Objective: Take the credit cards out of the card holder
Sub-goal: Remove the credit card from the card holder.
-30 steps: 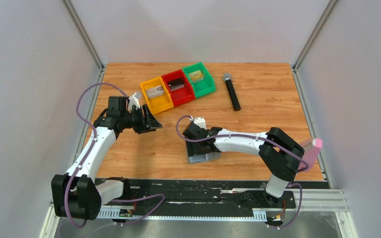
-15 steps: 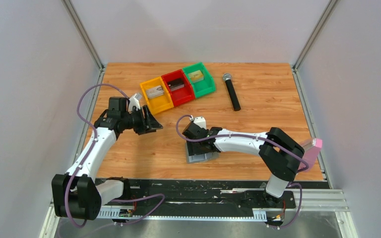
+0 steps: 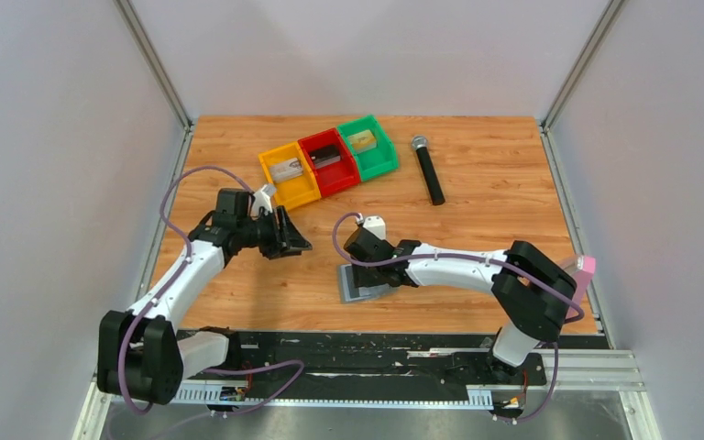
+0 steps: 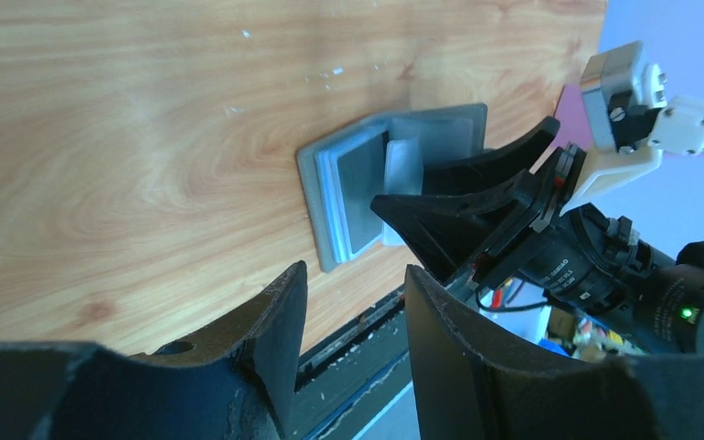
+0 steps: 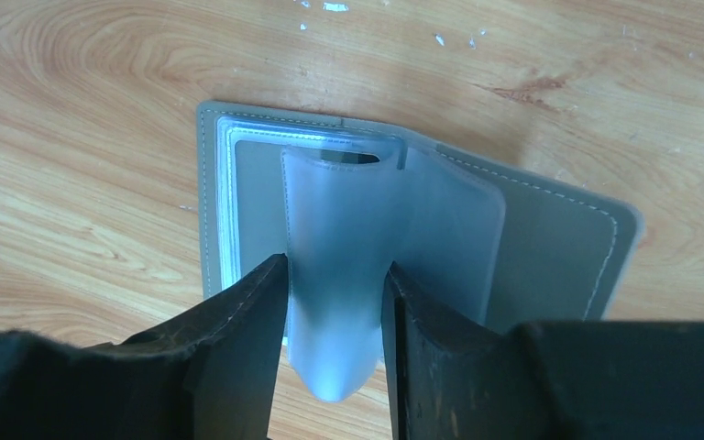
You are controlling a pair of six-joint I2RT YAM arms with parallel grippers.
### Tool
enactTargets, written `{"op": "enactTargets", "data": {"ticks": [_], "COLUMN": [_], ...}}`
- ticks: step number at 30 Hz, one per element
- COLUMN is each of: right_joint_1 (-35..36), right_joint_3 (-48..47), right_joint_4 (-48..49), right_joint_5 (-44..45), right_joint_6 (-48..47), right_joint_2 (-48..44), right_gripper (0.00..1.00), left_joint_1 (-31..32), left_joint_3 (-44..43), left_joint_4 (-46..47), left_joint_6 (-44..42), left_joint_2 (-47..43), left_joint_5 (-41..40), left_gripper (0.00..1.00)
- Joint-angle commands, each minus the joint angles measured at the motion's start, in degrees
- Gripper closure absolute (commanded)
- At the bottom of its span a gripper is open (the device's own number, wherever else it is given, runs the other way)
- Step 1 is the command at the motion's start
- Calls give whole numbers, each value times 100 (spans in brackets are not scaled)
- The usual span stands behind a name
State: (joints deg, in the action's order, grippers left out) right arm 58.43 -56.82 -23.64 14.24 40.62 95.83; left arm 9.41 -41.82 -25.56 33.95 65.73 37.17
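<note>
Stitched grey card holder (image 5: 550,257), perhaps leather

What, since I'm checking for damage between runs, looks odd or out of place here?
One translucent sleeve of the open card holder stands up, bowed, between the fingers of the right gripper instead of lying flat. I see no tear or spill.

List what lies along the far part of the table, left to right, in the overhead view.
yellow bin → red bin → green bin → black microphone
</note>
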Motion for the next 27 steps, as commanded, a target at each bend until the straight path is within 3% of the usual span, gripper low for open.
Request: {"op": "enactTargets", "data": {"ticks": [1,14,27], "right_joint_1": [2,-253,-383], "right_joint_3": [277,1341,1774], "right_joint_4": [718,1881,2213], "right_joint_5": [-92,-407,-530], "right_joint_6": [91,280,295], "right_joint_2": [-398,-1181,-1604], "right_gripper": [59,62,63], "left_joint_1": [448,1421,2230], "left_joint_3": [175,-37,-689], "left_joint_4": [830,2154,2799], "left_joint_6": [448,1068,1345], "left_joint_2": [338,2061,3234], "left_joint_5": [75,23,48], "left_gripper": [49,67,71]}}
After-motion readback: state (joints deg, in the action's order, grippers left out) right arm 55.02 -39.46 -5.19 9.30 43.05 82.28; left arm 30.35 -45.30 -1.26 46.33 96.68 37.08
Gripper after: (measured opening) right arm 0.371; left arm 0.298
